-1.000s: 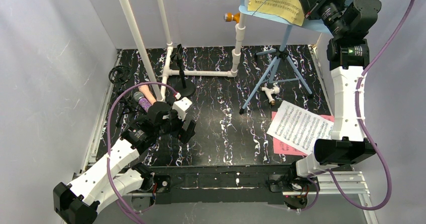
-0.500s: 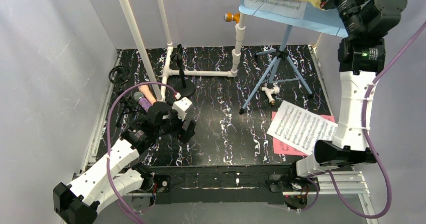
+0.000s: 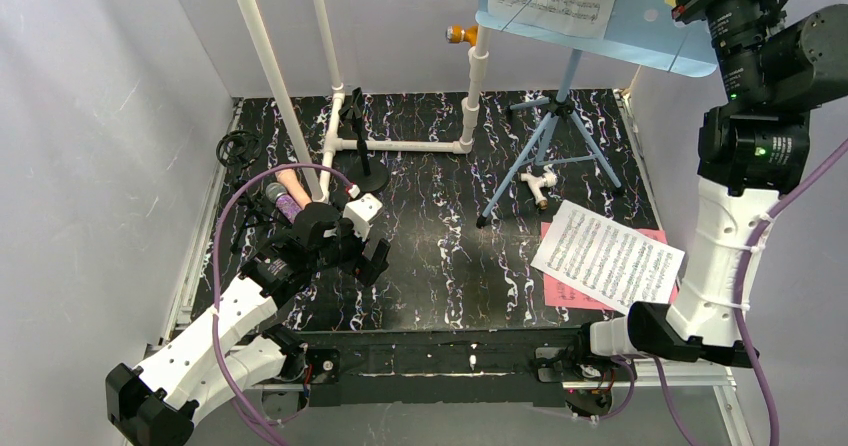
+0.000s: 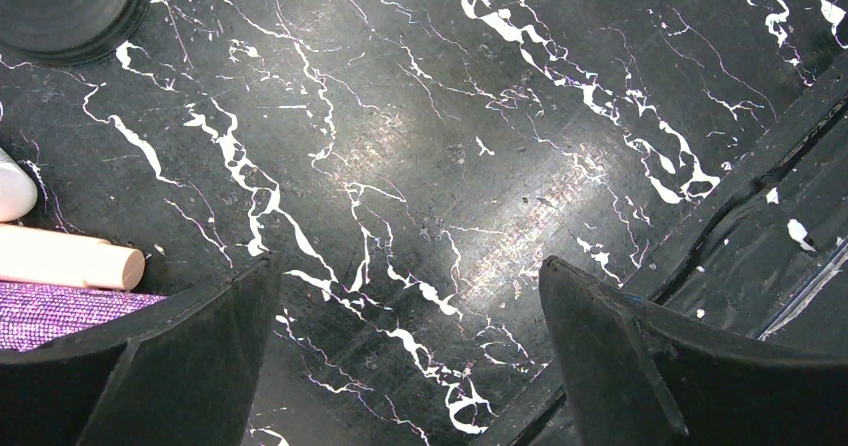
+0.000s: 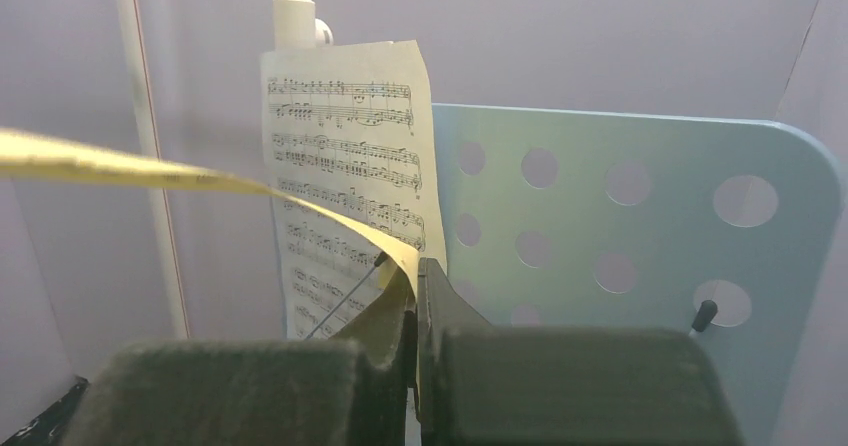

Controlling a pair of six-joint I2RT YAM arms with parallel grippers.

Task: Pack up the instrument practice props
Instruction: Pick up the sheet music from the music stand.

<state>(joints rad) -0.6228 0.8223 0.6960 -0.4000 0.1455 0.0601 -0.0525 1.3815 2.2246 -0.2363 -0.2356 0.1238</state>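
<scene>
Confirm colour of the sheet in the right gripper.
It's a pale yellow paper music sheet, pinched in the right gripper; clearest in right wrist view.

light: bright, even, probably overhead | glare: pale sheen on black marbled mat | shadows: soft, faint | focus: right gripper and yellow page blur close to lens in wrist view

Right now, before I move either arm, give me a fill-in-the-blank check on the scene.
1. The right gripper is shut on a ___ sheet-music page.
2. The left gripper hangs ___ over the black table.
3. On the table, the white page lies on top of a ___ sheet.
Missing words: yellow, open, pink.
</scene>
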